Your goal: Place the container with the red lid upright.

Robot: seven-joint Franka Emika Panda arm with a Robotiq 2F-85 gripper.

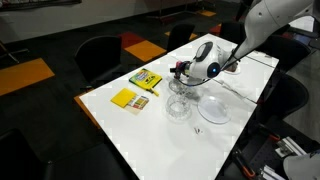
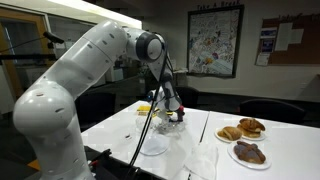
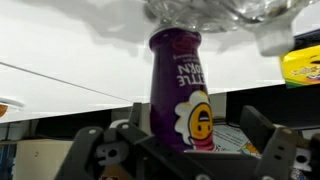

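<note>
The claw (image 3: 193, 112) is straddling the purple-labelled container (image 3: 180, 85), fingers spread; the container's far end is sitting beside a glass bowl (image 3: 215, 12).

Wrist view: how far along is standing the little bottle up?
Done, apparently: the bottle looks upright on the table, its label inverted like the whole view; no red lid shows. Not in hand: it sits between the fingers of the gripper, contact unclear. Left: probably retreat, clear of the glass bowl.
</note>
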